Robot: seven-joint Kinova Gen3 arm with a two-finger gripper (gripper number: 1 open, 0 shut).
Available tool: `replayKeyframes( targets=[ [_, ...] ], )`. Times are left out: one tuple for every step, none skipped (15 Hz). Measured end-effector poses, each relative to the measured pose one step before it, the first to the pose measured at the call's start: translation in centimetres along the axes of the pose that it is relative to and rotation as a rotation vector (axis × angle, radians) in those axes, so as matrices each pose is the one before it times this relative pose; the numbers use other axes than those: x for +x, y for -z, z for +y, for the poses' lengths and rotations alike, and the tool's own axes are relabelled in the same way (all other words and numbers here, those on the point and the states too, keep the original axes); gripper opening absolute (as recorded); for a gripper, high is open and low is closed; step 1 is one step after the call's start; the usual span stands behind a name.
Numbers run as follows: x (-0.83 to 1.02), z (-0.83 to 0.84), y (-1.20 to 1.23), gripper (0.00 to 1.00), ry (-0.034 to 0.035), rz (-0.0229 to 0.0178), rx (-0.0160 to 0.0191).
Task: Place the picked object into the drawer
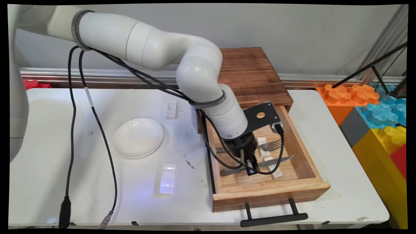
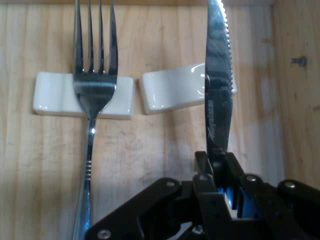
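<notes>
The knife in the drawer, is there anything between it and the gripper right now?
Nothing visible. The gripper is shut on the knife, fingers pinching it at the blade's base. The blade lies across a white rest; the fork lies beside it on its own rest, apart from the fingers.

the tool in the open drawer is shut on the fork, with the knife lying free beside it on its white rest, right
Not quite. The hand view shows the tool shut on the knife; the fork is what lies free on its white rest in the open drawer.
</notes>
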Motion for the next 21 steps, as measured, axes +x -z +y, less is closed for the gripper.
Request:
replayKeyframes(
  targets=[
    [-0.114,-0.017,-0.172,0.0,0.00141,-0.0014,-0.00057],
    [-0.124,-0.016,-0.185,0.0,0.00201,-0.00116,-0.00083],
    [-0.107,-0.004,-0.189,0.0,0.00129,-0.00088,-0.00111],
    [-0.084,-0.014,-0.146,0.0,0.00143,-0.00032,-0.00068],
    [-0.09,-0.023,-0.17,0.0,0.00141,-0.00066,-0.00041],
    [-0.057,-0.017,-0.156,0.0,0.00102,0.00007,-0.00048],
    [-0.056,-0.022,-0.121,0.0,0.00096,0.00029,-0.00048],
    [-0.044,-0.019,-0.114,0.0,0.00038,0.00062,-0.0006],
    [-0.053,-0.025,-0.113,0.0,-0.00008,0.00061,-0.00047],
    [-0.026,-0.014,-0.055,0.0,-0.00012,0.00042,-0.00018],
    [-0.043,-0.034,-0.085,0.0,-0.00034,0.00058,-0.00012],
    [-0.042,-0.017,-0.069,0.0,-0.00081,0.00064,-0.00035],
    [-0.035,-0.02,-0.053,0.0,-0.00091,0.00064,-0.00081],
    [-0.028,-0.015,-0.02,1.0,-0.00056,0.00138,-0.00099],
    [-0.053,-0.025,-0.005,1.0,-0.00056,0.0011,-0.00077],
    [-0.058,-0.044,0.012,1.0,-0.0021,0.00136,-0.00084],
    [-0.057,-0.03,0.031,1.0,-0.00071,0.00054,-0.00051],
    [-0.063,-0.034,0.061,1.0,-0.00097,0.00037,-0.00041],
    [-0.048,-0.037,0.063,1.0,-0.00078,0.00033,-0.00024],
    [-0.018,-0.026,0.126,1.0,-0.00081,0.00193,-0.00041],
    [0.039,-0.027,0.19,1.0,-0.00101,0.00346,0.00033]
  ],
)
